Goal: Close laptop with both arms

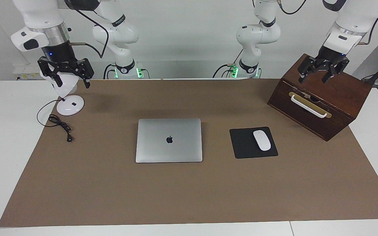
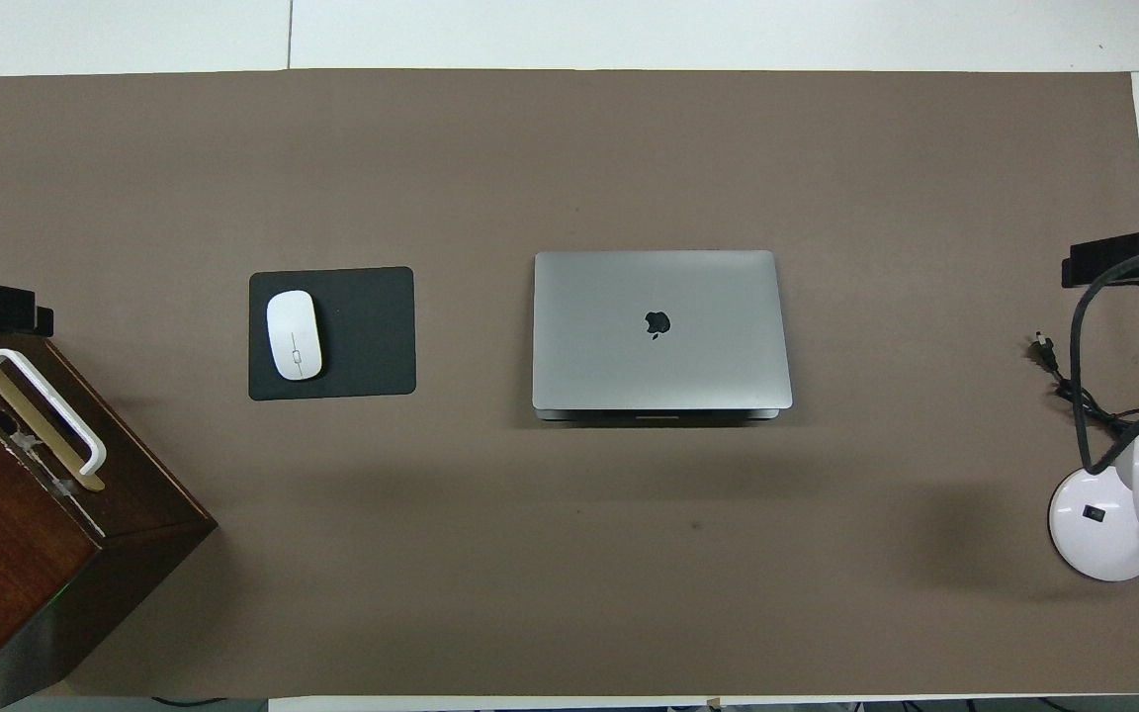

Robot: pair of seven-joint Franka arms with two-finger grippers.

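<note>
Silver-grey metal forms the laptop [image 1: 169, 140], which is seen lying shut and flat at the middle of the brown mat [image 1: 189, 196], its dark apple logo facing up; no other writing can be read. Taking the overhead view as a clock face centred on the laptop, a black mouse pad [image 2: 332, 333] carrying a white mouse [image 2: 294, 334] is found at 9 o'clock, a dark wooden box [image 2: 26, 514] with a white handle at 8 o'clock, and a white desk lamp [image 2: 1108, 519] with its black cord at 4 o'clock. The box is shown closed, so its contents cannot be told. Only dark gripper tips are caught at the edges of the overhead view, whereas both arms are shown cut off by the top edge in the facing view. There the left gripper [image 1: 318, 78] is seen raised over the wooden box, jaws apart and holding nothing. The right gripper [image 1: 72, 82] is seen raised over the lamp, jaws likewise apart and empty. Neither gripper is in contact with the laptop.
</note>
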